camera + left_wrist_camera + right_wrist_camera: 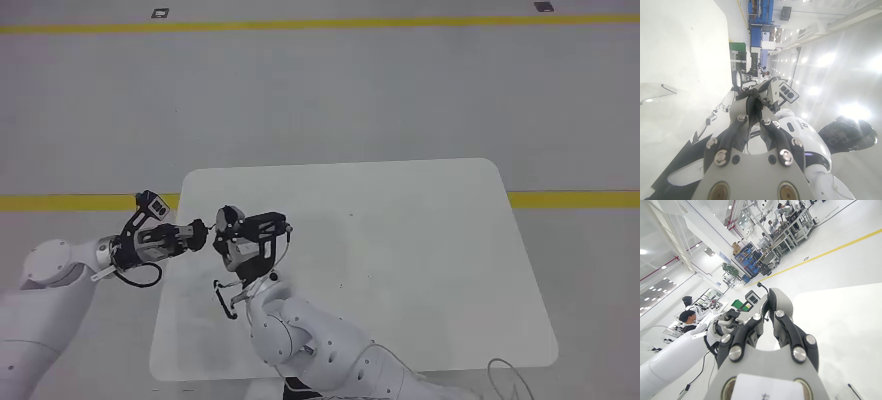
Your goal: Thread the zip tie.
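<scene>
The black zip tie (759, 285) is pinched between both grippers above the left part of the white table (400, 250). My right gripper (769, 295) is shut on it, and the tie's head sticks out past the fingertips. My left gripper (753, 95) faces it tip to tip, shut on the tie's strap (753, 108). From above, the left gripper (200, 237) and right gripper (222, 230) meet near the table's left edge. A loose black length of the zip tie (229, 297) hangs below them.
The table's middle and right side (430, 290) lie bare. Its left edge (172, 290) is just under the grippers. A thin dark item (853, 390) lies on the table near the right wrist. A yellow floor line (560, 199) runs behind the table.
</scene>
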Controlling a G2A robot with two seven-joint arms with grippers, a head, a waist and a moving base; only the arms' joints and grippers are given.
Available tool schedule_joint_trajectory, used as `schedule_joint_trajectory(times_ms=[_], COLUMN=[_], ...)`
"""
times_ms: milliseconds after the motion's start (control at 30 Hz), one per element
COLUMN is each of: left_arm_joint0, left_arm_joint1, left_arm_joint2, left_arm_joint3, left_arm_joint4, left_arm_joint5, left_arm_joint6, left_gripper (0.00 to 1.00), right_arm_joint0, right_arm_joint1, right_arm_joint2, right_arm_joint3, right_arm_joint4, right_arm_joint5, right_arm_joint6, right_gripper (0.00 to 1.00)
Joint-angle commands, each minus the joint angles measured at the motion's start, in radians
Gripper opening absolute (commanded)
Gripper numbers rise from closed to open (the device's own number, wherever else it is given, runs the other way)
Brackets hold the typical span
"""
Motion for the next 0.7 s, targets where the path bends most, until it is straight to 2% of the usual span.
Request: schedule_joint_trajectory(times_ms=[0,667], left_arm_joint0=[0.000,-0.004], left_arm_joint1=[-0.001,-0.013], left_arm_joint2=[-0.001,-0.013], left_arm_joint3=[-0.001,-0.003], left_arm_joint4=[0.000,0.000], left_arm_joint5=[0.002,0.012], left_arm_joint6=[-0.002,-0.011], left_gripper=[0.00,0.00], right_arm_joint0=[0.002,0.017], right_arm_joint1=[0.000,-0.011], right_arm_joint2=[-0.003,-0.021], right_arm_joint3=[0.001,0.028], right_arm_joint4=[-0.001,0.019], right_arm_joint5=[0.003,0.004], right_arm_joint6=[-0.001,-0.004], right_gripper=[0.00,0.00])
